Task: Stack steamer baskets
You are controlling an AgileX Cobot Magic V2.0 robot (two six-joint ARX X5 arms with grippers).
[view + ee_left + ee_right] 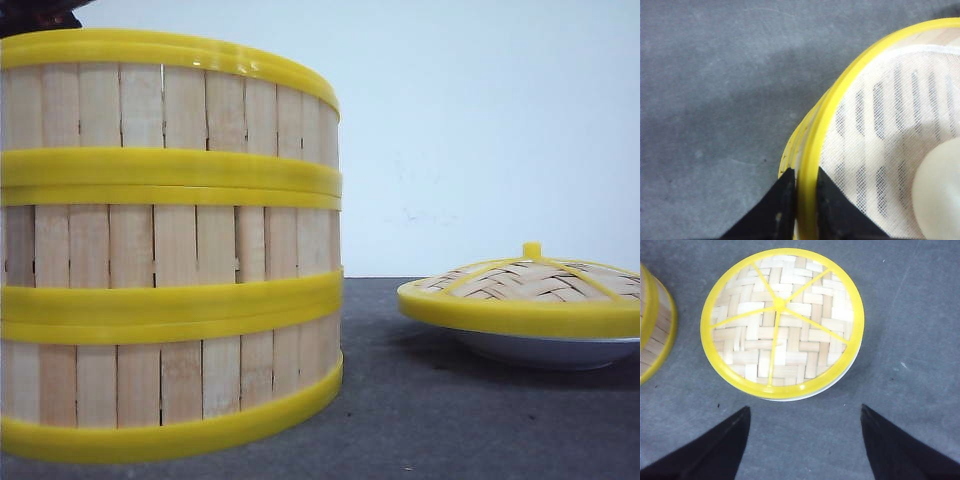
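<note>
- Left gripper (801, 200): rim of top steamer basket (880, 125) is pinched between narrow jaws.
- Right gripper (805, 440): held wide, above woven lid (782, 322) on white dish (550, 350).
- Steamer baskets (165, 250) are stacked three high on grey table (450, 420).

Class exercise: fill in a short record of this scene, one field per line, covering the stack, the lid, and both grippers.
Stack: three steamer baskets stacked on the table
Lid: woven lid resting on a white dish, right of the stack
Left gripper: fingers astride the top basket's rim
Right gripper: open, above the table near the lid
</note>
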